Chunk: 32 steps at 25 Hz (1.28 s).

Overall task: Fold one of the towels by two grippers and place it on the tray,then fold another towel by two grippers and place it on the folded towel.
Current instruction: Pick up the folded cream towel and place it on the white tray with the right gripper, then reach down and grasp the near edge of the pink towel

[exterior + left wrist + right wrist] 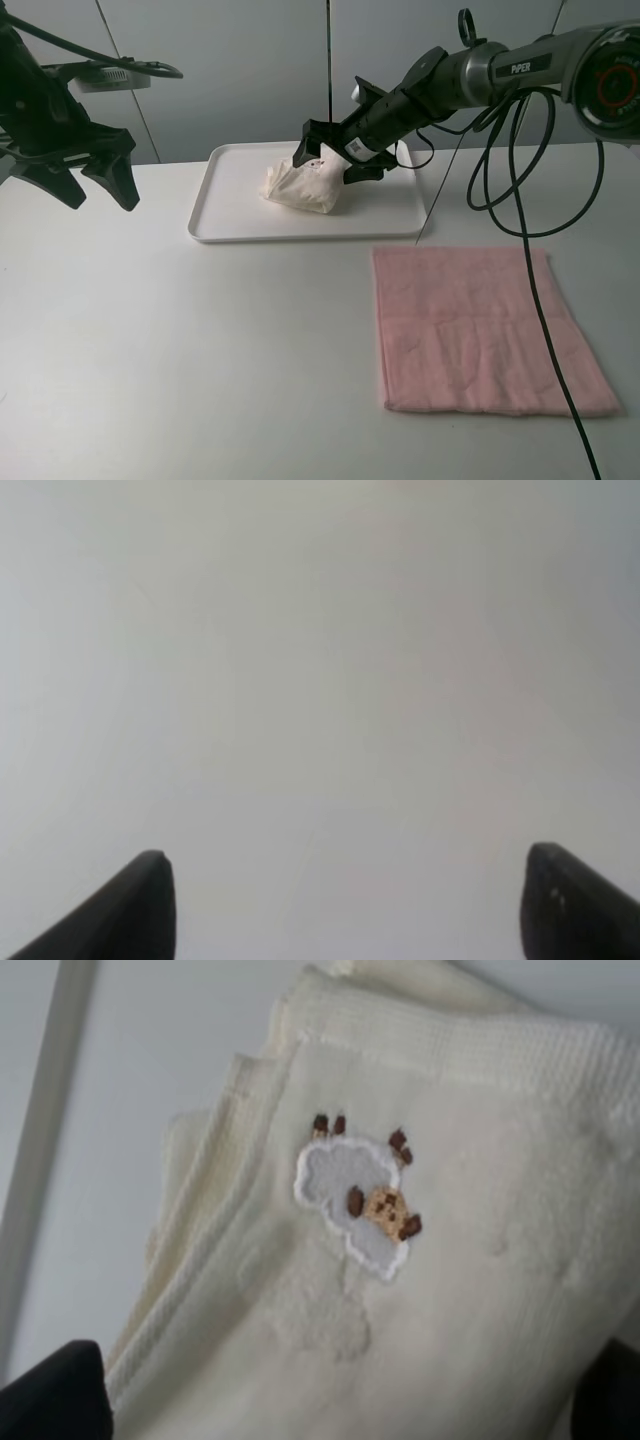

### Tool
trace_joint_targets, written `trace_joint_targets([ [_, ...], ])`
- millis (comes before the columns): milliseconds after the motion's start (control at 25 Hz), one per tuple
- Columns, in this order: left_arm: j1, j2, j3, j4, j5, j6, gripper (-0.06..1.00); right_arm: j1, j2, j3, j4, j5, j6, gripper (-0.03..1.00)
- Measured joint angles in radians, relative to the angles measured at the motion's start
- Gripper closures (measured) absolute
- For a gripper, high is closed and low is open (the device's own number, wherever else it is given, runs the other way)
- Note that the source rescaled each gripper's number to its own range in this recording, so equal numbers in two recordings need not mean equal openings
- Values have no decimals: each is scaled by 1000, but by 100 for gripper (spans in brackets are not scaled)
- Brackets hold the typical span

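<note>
A cream towel (300, 186) lies bunched and folded on the white tray (300, 236). In the right wrist view the towel (470, 1290) fills the frame and shows an embroidered sheep (360, 1200). My right gripper (325, 168) is open and straddles the towel's top, one finger on each side (340, 1405). A pink towel (480, 330) lies flat on the table at the front right. My left gripper (100, 200) is open and empty, raised at the far left, away from both towels. In the left wrist view (345, 905) it hangs over bare table.
The white table (180, 340) extends left of and in front of the tray. The right arm's black cables (530, 270) hang across the pink towel. A grey wall stands behind the tray. The tray's rim (45, 1140) shows beside the cream towel.
</note>
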State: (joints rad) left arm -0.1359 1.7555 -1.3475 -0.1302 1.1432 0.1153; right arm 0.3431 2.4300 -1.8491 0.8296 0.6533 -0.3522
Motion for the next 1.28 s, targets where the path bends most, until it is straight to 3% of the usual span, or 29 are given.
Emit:
trace_joint_targets([
  [160, 0, 0, 0, 0, 0, 0, 4, 0, -87, 0, -120, 14, 7, -3],
  [400, 0, 0, 0, 0, 7, 28, 4, 0, -226, -2, -455, 133, 98, -3],
  [520, 0, 0, 0, 0, 7, 64, 4, 0, -276, 21, -542, 176, 122, -3],
  [640, 0, 0, 0, -16, 12, 122, 4, 0, -343, 124, -585, 152, 141, -3],
  [880, -12, 0, 0, -58, 18, 201, 4, -2, -545, 516, -664, 14, 178, -3],
  [1040, -110, 0, 0, -55, 5, 223, 4, -2, -732, 736, -716, -22, 185, -3],
  [1280, -331, 0, 0, -3, -75, 229, 4, -2, -1027, 955, -746, 1, 193, -3],
])
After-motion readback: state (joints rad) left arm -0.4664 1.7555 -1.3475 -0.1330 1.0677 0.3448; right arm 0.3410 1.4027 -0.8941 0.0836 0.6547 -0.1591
